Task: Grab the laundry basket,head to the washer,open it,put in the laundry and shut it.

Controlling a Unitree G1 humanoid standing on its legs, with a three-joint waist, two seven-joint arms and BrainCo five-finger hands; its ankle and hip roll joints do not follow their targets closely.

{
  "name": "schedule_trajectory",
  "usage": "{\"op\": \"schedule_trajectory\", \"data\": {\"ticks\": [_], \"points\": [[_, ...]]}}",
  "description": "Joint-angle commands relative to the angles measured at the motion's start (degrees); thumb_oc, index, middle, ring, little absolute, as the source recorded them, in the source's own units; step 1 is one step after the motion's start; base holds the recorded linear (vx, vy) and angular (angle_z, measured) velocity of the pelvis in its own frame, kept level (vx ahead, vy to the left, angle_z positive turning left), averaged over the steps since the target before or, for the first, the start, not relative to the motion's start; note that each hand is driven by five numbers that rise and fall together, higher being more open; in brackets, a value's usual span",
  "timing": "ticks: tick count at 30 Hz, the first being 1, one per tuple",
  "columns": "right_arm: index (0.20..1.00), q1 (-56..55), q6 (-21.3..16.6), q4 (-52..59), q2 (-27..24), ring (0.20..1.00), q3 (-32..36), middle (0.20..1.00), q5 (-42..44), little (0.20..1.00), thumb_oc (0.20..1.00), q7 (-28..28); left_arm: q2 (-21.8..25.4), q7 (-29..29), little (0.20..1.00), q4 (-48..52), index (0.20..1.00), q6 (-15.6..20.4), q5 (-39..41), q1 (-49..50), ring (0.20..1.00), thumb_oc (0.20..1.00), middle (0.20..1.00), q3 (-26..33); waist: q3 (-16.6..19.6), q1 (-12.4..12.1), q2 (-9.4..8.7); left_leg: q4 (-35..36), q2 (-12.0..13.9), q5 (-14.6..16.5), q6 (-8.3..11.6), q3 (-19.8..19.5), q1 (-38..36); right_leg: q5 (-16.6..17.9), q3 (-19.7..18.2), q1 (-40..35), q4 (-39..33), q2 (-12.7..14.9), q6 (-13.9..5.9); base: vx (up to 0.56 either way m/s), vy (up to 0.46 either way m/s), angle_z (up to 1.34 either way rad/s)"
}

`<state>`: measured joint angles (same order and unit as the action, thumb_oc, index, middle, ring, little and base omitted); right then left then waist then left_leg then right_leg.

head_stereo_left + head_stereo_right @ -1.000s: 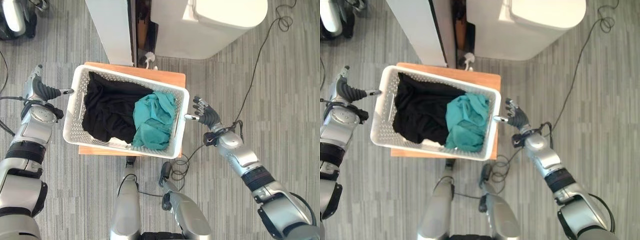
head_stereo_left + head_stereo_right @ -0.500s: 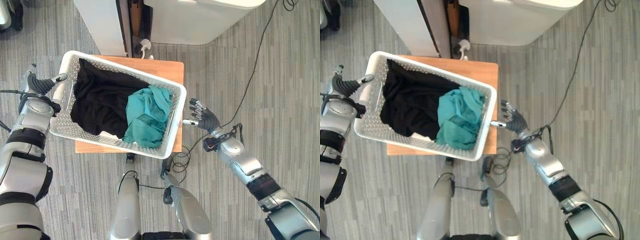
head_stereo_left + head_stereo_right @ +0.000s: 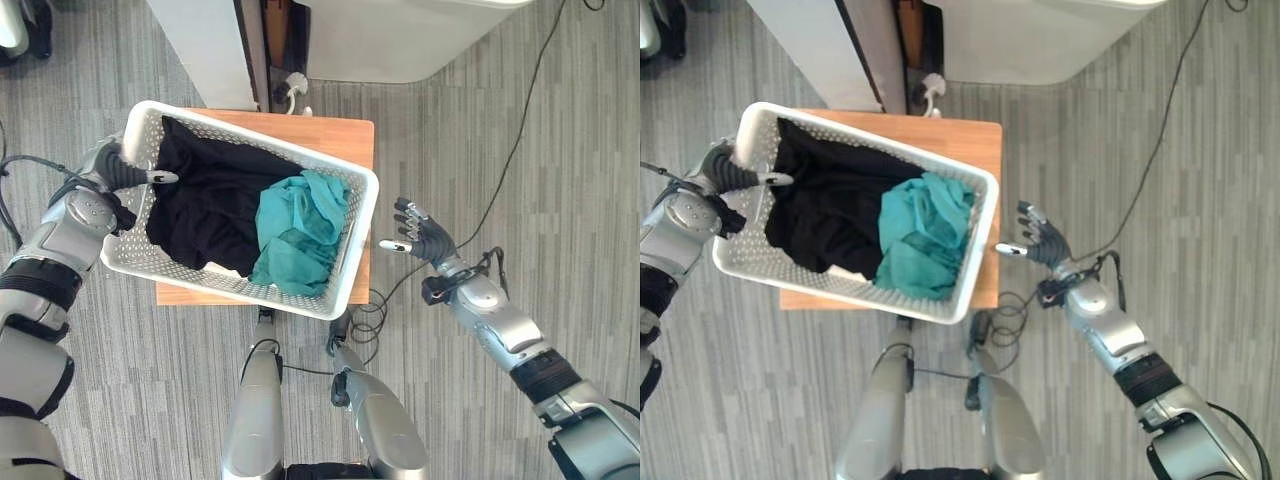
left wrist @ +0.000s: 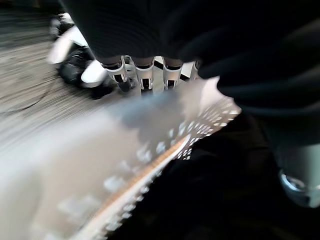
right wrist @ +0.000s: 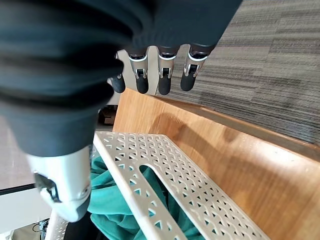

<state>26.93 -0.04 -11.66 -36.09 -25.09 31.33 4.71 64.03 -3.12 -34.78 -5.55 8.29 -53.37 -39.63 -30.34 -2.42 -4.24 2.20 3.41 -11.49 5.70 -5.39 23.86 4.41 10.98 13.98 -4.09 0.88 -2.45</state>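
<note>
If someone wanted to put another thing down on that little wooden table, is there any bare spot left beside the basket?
Little. The white laundry basket, heaped with black clothes and a teal garment, covers most of the wooden table. Bare wood shows at the far corner nearest the washer and in a narrow strip towards the right hand. The left hand crowds the other end.

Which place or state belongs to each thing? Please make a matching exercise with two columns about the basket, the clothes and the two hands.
Things:
1. laundry basket
2. teal cloth
3. left hand
4. right hand

Places or states:
A. open, apart from the basket, over the floor
B. thumb reaching over the basket's rim
C. resting on the wooden table
D. inside the basket, beside the black cloth

Pairs: 1-C, 2-D, 3-B, 4-A
</note>
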Motion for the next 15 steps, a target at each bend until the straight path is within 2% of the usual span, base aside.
{"op": "schedule_trajectory", "data": {"ticks": [1, 3, 6, 15], "points": [[1.000, -1.35, -1.75, 5.74, -3.76, 1.000, 3.55, 1.000, 1.84, 1.000, 1.000, -1.28, -0.43, 2.96, 1.000, -1.12, 1.000, 1.43, -3.05, 0.55, 1.000, 1.000, 1.000, 1.71, 0.55, 0.63, -0.50, -7.66, 1.99, 7.16, -0.69, 2.65, -0.52, 2.21, -3.12, 4.97, 4.61, 6.42, -5.46, 0.00, 0.000, 0.00], [1.000, -1.33, -1.73, 5.82, -3.67, 1.000, 3.39, 1.000, 1.88, 1.000, 1.000, -1.71, -0.04, 2.79, 1.000, -0.32, 1.000, 1.33, -3.90, 2.31, 1.000, 1.000, 1.000, 2.56, 0.55, 0.47, -0.60, -7.86, 2.10, 7.52, -0.70, 2.70, -0.46, 2.13, -3.34, 4.95, 4.65, 6.29, -5.44, 0.00, 0.000, 0.00], [1.000, -0.39, -2.92, 6.61, -3.14, 1.000, 2.66, 1.000, 4.60, 1.000, 1.000, -1.96, -3.20, 0.25, 1.000, -3.96, 1.000, 1.37, -5.01, 2.13, 1.000, 1.000, 1.000, 4.29, 0.55, 0.61, -0.80, -7.80, 2.08, 7.47, -0.74, 2.50, -0.17, 2.03, -3.41, 5.17, 4.65, 6.17, -5.44, 0.00, 0.000, 0.00], [1.000, 2.08, -3.29, 7.42, -1.25, 1.000, 0.95, 1.000, 6.58, 1.000, 1.000, -1.80, -5.01, -0.35, 1.000, -5.71, 1.000, 1.18, -5.30, 3.74, 1.000, 1.000, 1.000, 5.50, 0.55, 0.23, -0.96, -7.64, 2.12, 7.57, -0.74, 2.56, -0.04, 1.85, -3.44, 5.16, 4.55, 6.07, -5.38, 0.00, 0.000, 0.00]]}}
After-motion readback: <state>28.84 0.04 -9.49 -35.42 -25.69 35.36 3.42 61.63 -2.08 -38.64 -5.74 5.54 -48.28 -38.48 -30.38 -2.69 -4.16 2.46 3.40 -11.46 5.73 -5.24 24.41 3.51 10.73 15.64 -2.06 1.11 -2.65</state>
